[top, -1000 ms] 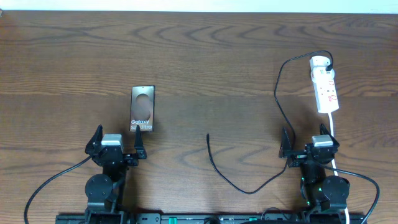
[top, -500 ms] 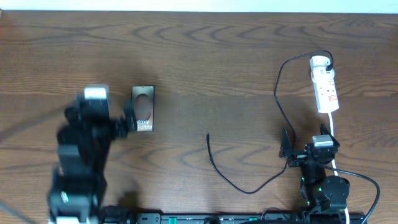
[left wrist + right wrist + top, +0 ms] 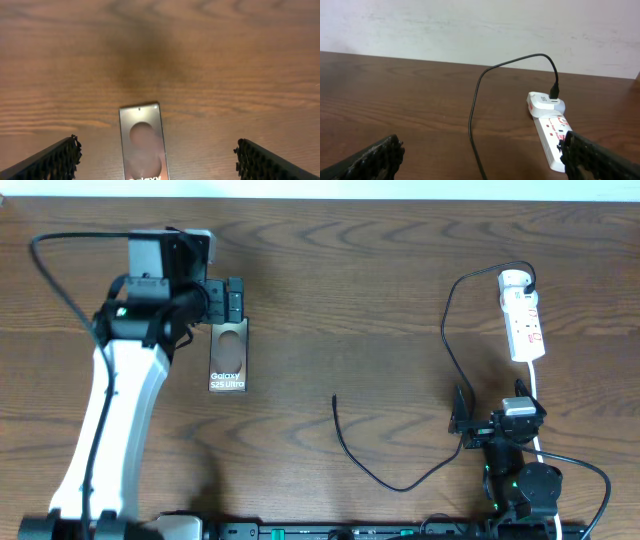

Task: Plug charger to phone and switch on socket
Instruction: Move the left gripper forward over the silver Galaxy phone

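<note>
While our left claw (image 3: 228, 300) hovers wide over the phone (image 3: 228, 357), no step looks done: the charger (image 3: 345, 445) tip lies loose left of our wide right claw (image 3: 491, 414), the socket (image 3: 524, 325) ahead untouched.

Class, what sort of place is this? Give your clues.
Probably a robot test bench: wooden table by a white wall, left arm and right arm mounted at its edge, phone and socket laid out.

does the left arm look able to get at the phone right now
Probably yes. The left gripper hangs open above the far end of the phone, and the wrist view shows the phone lying flat on the table with nothing on it.
</note>
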Robot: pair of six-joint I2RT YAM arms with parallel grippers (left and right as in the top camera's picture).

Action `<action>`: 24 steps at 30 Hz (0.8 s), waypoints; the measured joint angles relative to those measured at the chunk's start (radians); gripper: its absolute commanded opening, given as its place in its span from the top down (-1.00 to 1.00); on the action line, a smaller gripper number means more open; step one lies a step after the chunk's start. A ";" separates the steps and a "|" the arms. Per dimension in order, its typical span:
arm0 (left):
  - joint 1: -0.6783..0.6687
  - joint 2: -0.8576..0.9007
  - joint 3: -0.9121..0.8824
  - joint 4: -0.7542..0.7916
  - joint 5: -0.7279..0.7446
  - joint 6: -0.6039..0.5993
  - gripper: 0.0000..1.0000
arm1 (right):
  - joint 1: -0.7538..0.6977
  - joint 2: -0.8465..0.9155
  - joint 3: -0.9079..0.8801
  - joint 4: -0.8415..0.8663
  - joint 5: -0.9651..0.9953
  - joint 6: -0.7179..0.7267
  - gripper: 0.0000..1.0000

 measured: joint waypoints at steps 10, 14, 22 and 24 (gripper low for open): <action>0.000 0.185 0.000 -0.027 0.003 0.006 -0.96 | 0.000 0.000 0.000 0.000 0.000 0.000 -0.99; 0.000 0.220 0.000 -0.054 0.003 -0.012 -0.95 | 0.000 0.000 0.000 0.000 0.000 0.000 -0.98; 0.000 0.307 0.000 -0.058 0.003 -0.016 -0.96 | 0.000 0.000 0.000 0.000 0.000 0.000 -0.99; 0.000 0.333 0.000 -0.058 0.003 -0.015 -0.96 | 0.000 0.000 0.000 0.000 0.000 0.000 -0.98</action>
